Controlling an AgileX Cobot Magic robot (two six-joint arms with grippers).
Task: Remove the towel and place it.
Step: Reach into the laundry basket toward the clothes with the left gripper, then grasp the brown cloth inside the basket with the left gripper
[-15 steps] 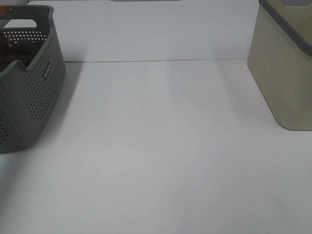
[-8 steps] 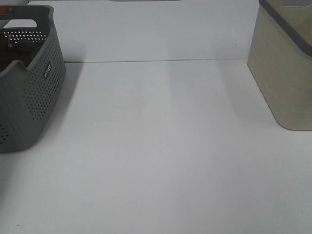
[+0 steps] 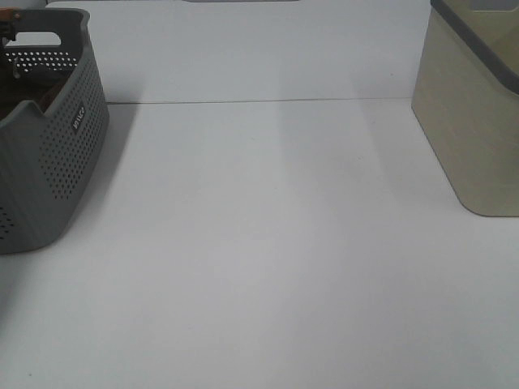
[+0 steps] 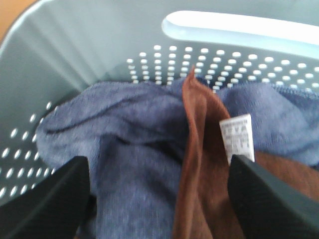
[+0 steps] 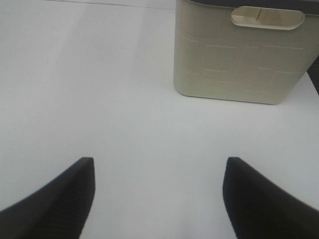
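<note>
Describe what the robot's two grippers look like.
The left gripper and the right gripper look alike. Each shows two black jaws, wedge-shaped and tapering to rounded tips, with a fine ribbed texture on the surface. No cables, markings or arm links show in any view.

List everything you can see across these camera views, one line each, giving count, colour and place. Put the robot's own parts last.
table: one, white, carrying both containers.
basket: one, grey and perforated, at the left of the table in the high view.
bin: one, beige with a grey rim, at the right of the table.
towel: one, reddish-brown, bunched inside the basket.
tag: one, white, on the towel's edge.
cloth: one, blue-grey, inside the basket against the towel.
left gripper: one, black fingers, open, over the towel and cloth in the basket.
right gripper: one, black fingers, open, above the table, facing the bin.
</note>
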